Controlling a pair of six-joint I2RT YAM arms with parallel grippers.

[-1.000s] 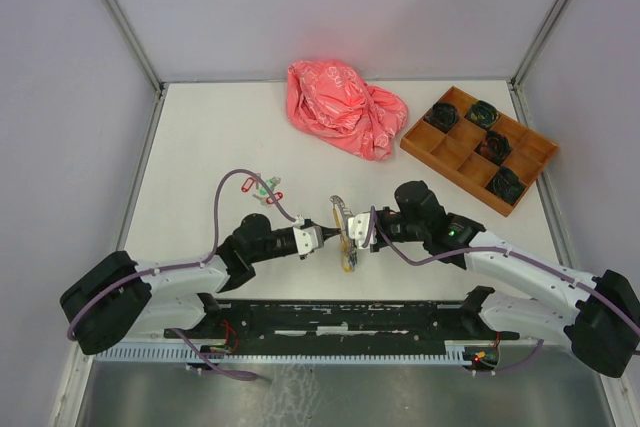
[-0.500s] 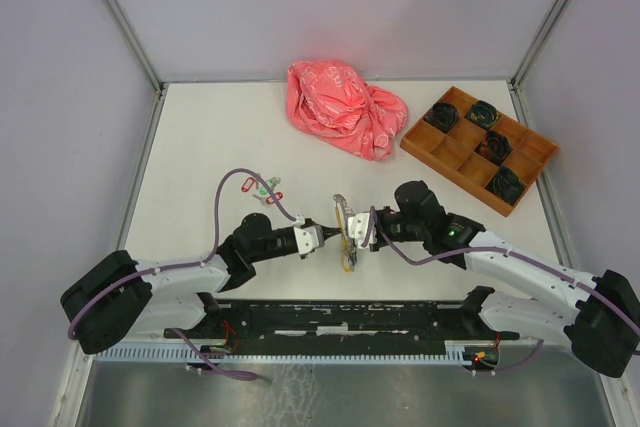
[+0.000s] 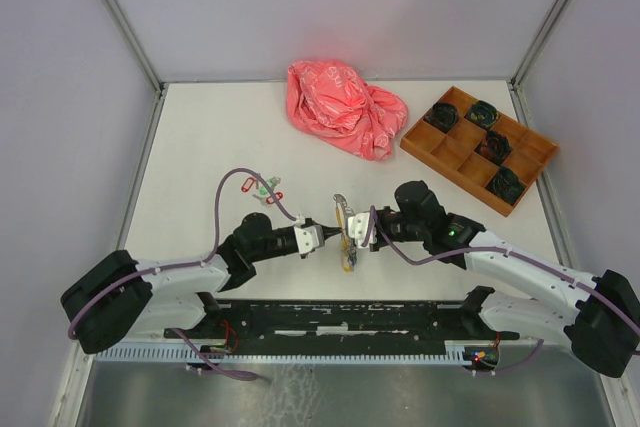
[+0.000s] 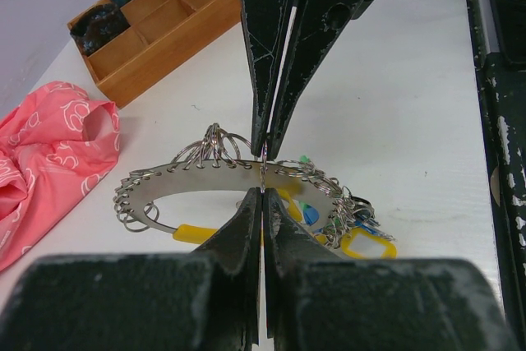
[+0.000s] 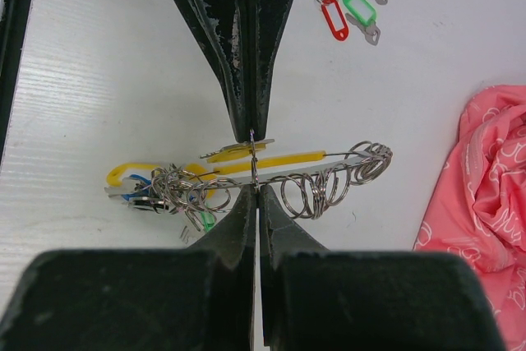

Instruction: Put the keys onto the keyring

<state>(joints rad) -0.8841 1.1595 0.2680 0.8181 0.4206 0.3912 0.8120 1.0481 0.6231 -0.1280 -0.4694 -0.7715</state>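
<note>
Evidently both arms have met over the middle of the bench [image 3: 200,137], close to its near edge, so that each can steady the work for the other. The left gripper [image 3: 322,236] and the right gripper [image 3: 358,232] point tip to tip, both clenched. In the wrist views their tips close from opposite sides on one thin wire loop standing up from the keyring [image 4: 205,180]. Whether either truly pinches it I cannot tell. The keyring lies between them, running from near edge toward far edge. A bunch of hung keys [image 5: 156,191] with yellow, blue and green tags is crowded at its near end, and empty small loops are strung toward the far end. Holding from two sides probably serves to spread or steady a loop for threading. Three loose keys [image 3: 264,188], two red-tagged and one green, wait just beyond the left arm, toward the left edge, so the task looks only partly done. Against the earlier views almost nothing differs: the arms keep their pose, the loose keys lie where they lay, and only the keyring's far end seems to have shifted slightly.
</note>
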